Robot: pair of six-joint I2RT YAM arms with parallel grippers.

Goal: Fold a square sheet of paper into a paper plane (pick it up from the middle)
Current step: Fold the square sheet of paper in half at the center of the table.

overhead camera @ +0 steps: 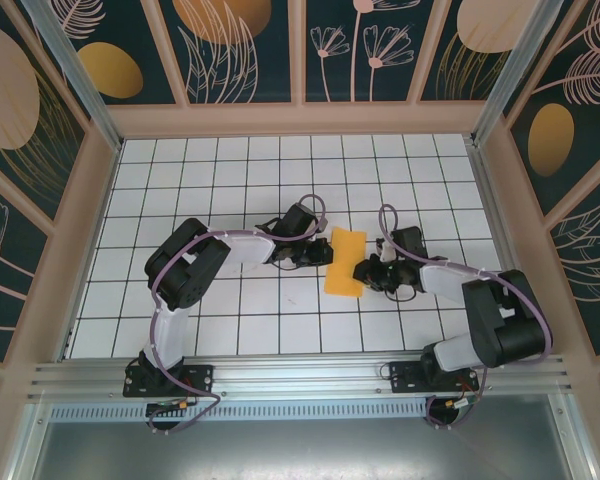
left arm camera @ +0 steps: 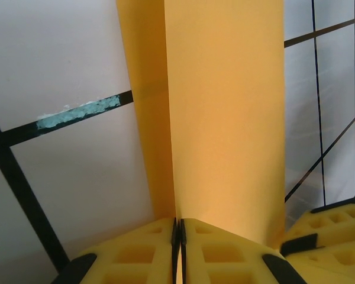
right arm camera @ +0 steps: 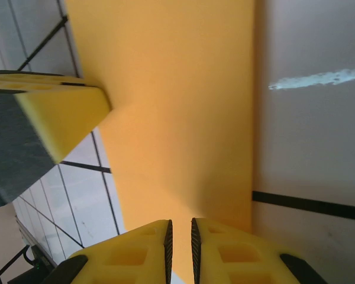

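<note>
The square sheet of paper (overhead camera: 344, 262) is bright orange and folded into a narrow upright strip, about one tile wide, at the middle of the white grid table (overhead camera: 230, 180). My left gripper (overhead camera: 327, 250) meets it from the left. In the left wrist view its yellow jaws (left arm camera: 178, 225) are pressed together on the near edge of the paper (left arm camera: 225, 118), right at the fold line. My right gripper (overhead camera: 364, 272) sits at the paper's right edge. Its jaws (right arm camera: 180, 228) stand a narrow gap apart, with the paper (right arm camera: 177, 106) lying beyond them and nothing pinched.
Patterned walls and an aluminium frame (overhead camera: 70, 70) close in the table on three sides. A scuffed pale patch (left arm camera: 77, 112) marks one black grid line beside the paper. The left gripper's finger (right arm camera: 59, 112) shows across the sheet from the right one.
</note>
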